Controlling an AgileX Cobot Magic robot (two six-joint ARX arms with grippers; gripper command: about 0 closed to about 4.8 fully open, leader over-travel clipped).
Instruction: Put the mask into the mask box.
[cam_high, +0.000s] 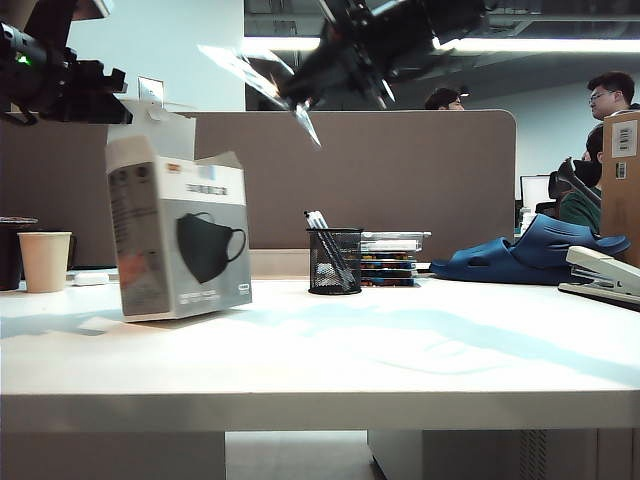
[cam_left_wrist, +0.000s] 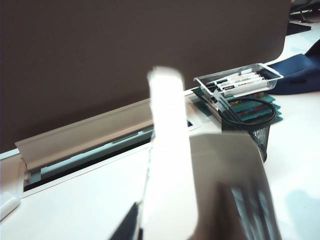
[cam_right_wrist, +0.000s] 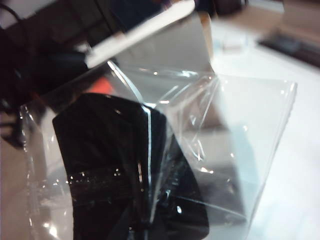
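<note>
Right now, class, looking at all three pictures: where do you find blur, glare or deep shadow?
Exterior view: the right arm is dark against the ceiling lights, and the wrapped mask is smeared. Left wrist view: the box flap is overexposed and blurred; the marker tray is sharp. Right wrist view: glare streaks the wrapper, and the background is soft.

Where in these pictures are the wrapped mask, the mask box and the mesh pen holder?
mask (cam_right_wrist: 125, 165): right wrist view, on the black fabric inside the clear wrapper.
mask box (cam_high: 200, 250): exterior view, on its printed front face.
mesh pen holder (cam_high: 335, 265): exterior view, on its wire side wall.
</note>
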